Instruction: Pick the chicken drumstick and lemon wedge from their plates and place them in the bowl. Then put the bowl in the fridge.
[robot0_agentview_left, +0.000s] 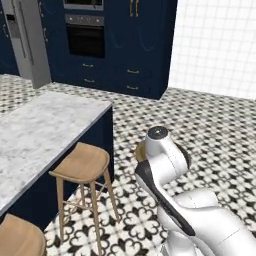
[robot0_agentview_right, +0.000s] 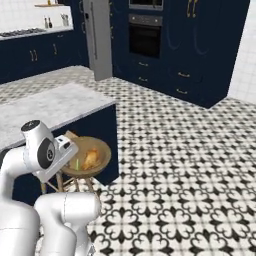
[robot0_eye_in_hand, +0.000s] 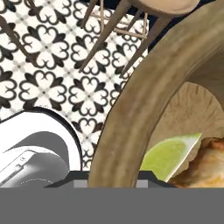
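- Gripper (robot0_agentview_right: 75, 159) is clamped narrowly on the rim of the bowl (robot0_agentview_right: 102, 150), carrying it in the air beside the arm; the hand view shows that wooden rim running straight down between the fingertips.
- Chicken drumstick (robot0_agentview_right: 91, 159) and lemon wedge (robot0_agentview_right: 77, 163) both lie inside the bowl, wedge nearest the gripper and touching the drumstick in the hand view (robot0_eye_in_hand: 173, 157). Both pick-and-place steps therefore look done, and the step in hand is judged to be the carry to the fridge (robot0_agentview_left: 27, 42).
- Doing it well likely means keeping the bowl level, since a one-sided rim grip lets it sag and the food could slide toward the low edge; slow, smooth base motion would help.
- Fridge stands far off across the patterned floor, at the left end of the navy cabinets (robot0_agentview_right: 210, 50), and its door appears closed, so opening it may be needed before the bowl can go in.
- Marble island counter (robot0_agentview_left: 45, 130) sits on the left, with a wooden stool (robot0_agentview_left: 82, 165) close to the arm and a second stool (robot0_agentview_left: 17, 237) at the bottom corner; the held bowl hangs near the first stool and the counter's corner, which could snag it when swinging.
- Built-in oven (robot0_agentview_right: 145, 37) sits right of the fridge.
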